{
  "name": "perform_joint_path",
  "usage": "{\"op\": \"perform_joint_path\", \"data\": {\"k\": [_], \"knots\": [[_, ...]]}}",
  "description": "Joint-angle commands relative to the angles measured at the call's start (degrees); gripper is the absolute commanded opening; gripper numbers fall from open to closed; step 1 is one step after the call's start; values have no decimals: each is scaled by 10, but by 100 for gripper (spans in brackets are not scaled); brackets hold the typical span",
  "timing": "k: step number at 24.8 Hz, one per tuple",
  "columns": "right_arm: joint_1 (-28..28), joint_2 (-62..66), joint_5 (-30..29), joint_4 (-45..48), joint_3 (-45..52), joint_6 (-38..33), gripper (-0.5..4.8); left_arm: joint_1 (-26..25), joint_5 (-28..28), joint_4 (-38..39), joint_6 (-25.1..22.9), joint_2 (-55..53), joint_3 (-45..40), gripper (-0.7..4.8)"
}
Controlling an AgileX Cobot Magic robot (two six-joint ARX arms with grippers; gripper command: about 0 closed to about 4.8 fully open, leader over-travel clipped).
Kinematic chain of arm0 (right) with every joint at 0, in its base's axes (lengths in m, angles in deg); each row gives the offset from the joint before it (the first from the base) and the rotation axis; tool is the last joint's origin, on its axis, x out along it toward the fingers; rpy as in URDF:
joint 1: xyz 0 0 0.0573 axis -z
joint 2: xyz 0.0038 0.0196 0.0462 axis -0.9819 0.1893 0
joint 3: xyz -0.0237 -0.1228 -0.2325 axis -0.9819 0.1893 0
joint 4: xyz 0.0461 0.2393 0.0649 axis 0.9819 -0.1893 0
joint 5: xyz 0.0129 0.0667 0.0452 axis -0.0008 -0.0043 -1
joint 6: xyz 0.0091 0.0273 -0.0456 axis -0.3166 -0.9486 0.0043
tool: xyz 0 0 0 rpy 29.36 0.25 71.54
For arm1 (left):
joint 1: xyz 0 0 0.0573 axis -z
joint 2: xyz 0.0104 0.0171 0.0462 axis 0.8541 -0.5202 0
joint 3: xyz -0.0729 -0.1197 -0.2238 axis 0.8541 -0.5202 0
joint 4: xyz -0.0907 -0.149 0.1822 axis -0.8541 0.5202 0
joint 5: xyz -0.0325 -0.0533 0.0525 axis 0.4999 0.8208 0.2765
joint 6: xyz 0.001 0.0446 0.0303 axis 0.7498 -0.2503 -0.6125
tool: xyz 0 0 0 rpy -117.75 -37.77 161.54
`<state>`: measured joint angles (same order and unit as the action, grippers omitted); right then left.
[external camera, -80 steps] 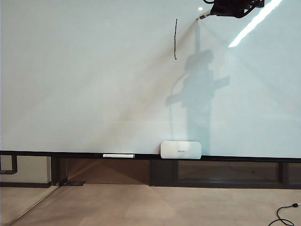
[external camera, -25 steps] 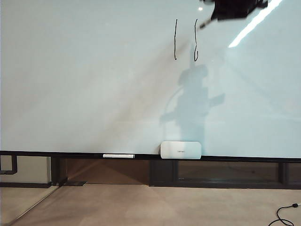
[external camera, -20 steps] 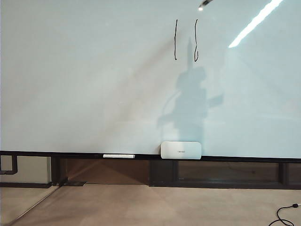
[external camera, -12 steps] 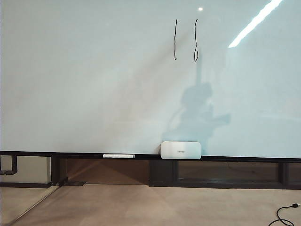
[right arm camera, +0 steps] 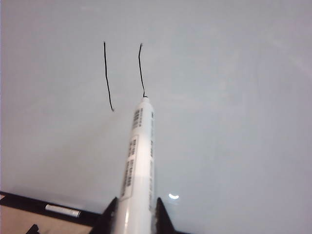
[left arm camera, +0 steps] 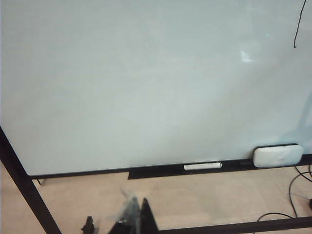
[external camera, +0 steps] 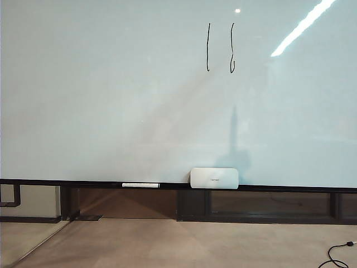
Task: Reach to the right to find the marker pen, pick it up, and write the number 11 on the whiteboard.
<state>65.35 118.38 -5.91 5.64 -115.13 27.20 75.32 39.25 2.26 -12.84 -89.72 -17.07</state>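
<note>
With the number 11 [external camera: 220,48] now completed on the whiteboard [external camera: 111,100], the marker pen [right arm camera: 138,165] is withdrawn, still grasped by the right hand [right arm camera: 132,214]; the left hand [left arm camera: 131,222] is shut and empty.

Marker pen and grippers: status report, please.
Right gripper shut on marker pen, off the whiteboard. Number 11 written. Left gripper idle.

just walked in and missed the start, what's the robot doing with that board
The right gripper is shut on the marker pen, which points at the whiteboard. The number 11 is already drawn high on the board as two black strokes. The left gripper holds nothing, and it is shut. A white box and a thin white stick rest on the bottom rail.
</note>
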Motion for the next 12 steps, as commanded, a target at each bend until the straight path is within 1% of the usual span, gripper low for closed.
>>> {"op": "perform_joint_path", "data": {"k": [1,4,11,12], "knots": [[0,-37,4,18,37,-13,-1,0,-5,0,23,21,-18,-5],[0,-65,15,22,70,-28,-1,0,-9,-3,39,42,-45,-5],[0,-131,17,37,154,-51,-1,0,-12,-42,110,103,-143,-5],[-1,-140,20,37,166,-59,-1,0,-14,-45,114,109,-156,-5]]}}
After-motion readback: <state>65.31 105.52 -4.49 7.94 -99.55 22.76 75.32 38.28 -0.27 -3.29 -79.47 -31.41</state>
